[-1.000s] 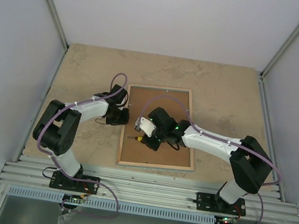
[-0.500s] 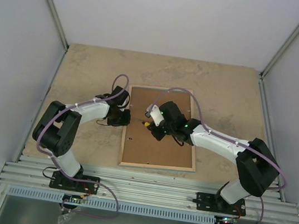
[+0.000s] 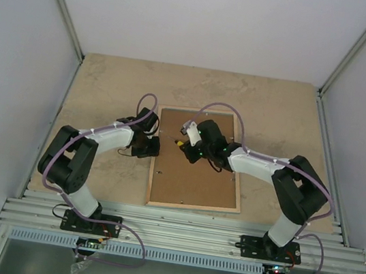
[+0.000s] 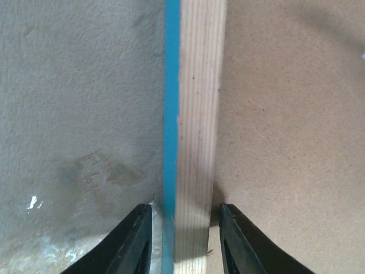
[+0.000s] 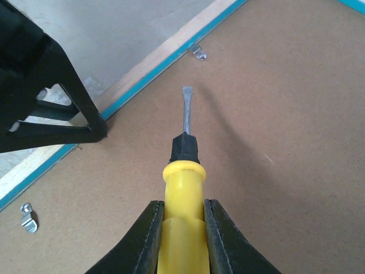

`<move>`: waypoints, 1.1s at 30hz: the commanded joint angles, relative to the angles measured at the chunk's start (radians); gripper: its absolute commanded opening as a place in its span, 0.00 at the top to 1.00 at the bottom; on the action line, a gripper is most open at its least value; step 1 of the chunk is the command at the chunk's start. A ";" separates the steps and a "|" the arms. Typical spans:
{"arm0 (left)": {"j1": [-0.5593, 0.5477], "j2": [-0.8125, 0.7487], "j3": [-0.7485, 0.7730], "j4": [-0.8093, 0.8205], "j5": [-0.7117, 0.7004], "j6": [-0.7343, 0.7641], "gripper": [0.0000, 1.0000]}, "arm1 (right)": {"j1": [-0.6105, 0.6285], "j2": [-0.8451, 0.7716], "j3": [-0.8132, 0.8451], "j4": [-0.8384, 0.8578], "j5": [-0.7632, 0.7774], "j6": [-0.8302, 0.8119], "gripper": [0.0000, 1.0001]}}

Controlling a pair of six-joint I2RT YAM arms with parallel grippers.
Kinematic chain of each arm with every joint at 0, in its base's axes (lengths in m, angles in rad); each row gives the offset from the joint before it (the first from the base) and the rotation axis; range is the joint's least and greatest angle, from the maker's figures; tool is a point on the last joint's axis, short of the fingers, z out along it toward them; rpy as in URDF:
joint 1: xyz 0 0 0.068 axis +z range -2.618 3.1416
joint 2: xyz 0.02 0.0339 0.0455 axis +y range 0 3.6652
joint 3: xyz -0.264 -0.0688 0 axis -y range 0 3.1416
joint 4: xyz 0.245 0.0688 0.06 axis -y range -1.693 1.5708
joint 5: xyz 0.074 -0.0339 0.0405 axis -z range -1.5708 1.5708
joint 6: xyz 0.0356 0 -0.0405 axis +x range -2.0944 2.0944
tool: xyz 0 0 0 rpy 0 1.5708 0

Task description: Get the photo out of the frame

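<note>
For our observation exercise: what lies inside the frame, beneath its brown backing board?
Only the backing board shows, filling the frame inside its wood rim, with small metal clips near its edge. Whatever lies beneath, photo included, is covered.

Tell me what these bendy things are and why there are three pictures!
They are two robot arms, a left arm and a right arm, bolted to a table. The big picture looks down from above. The other two come from small cameras on the wrists. A picture frame lies face down, showing its brown backing board and little metal clips. The right gripper holds a yellow screwdriver pointing along the board. The left gripper has its fingers either side of the frame's wooden rim. No photo shows in any picture.
</note>
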 commanded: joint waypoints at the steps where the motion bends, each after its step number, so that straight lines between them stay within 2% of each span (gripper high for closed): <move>1: 0.009 0.023 0.047 -0.025 0.020 -0.008 0.64 | -0.005 0.044 0.030 0.089 -0.031 0.011 1.00; 6: 0.062 0.067 0.082 -0.021 0.039 0.009 0.63 | -0.017 0.078 0.043 0.121 -0.061 0.008 1.00; 12: 0.068 0.115 0.149 -0.034 0.042 0.035 0.65 | -0.023 0.126 0.081 0.135 -0.085 0.004 1.00; 20: 0.069 0.155 0.184 -0.064 0.027 0.058 0.74 | -0.031 0.191 0.134 0.135 -0.102 0.001 0.99; 27: 0.068 0.160 0.173 -0.069 0.050 0.071 0.87 | -0.034 0.223 0.151 0.121 -0.113 -0.013 0.99; 33: 0.068 0.156 0.168 -0.070 0.055 0.080 0.89 | -0.040 0.237 0.158 0.119 -0.106 -0.008 1.00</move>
